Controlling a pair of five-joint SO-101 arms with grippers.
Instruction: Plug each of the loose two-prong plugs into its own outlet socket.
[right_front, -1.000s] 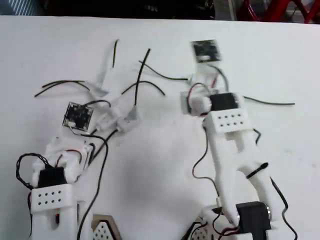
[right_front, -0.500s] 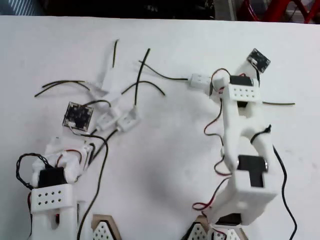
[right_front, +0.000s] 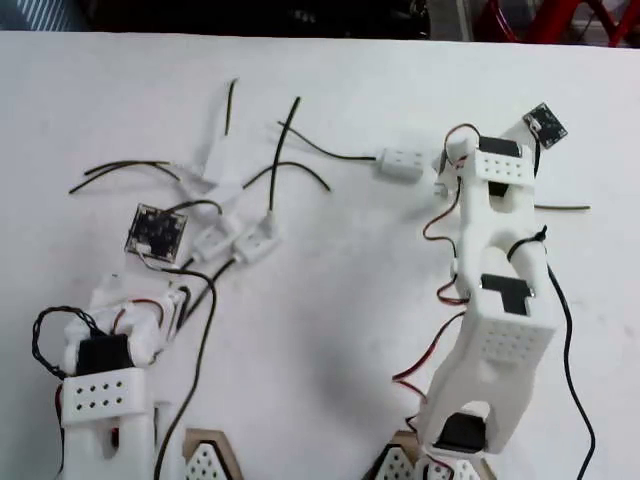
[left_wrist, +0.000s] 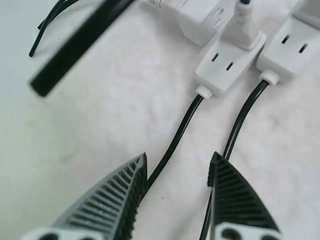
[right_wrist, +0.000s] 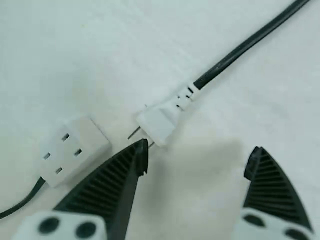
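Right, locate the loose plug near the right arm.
In the right wrist view the loose plug lies just ahead of the open right pincer, prongs toward the outlet socket beside it.

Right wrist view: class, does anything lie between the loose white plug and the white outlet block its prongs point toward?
Nothing visible does. The plug lies with its prongs toward the outlet block, bare table filling the gap. The right arm's open jaws sit beside the plug, not in that gap.
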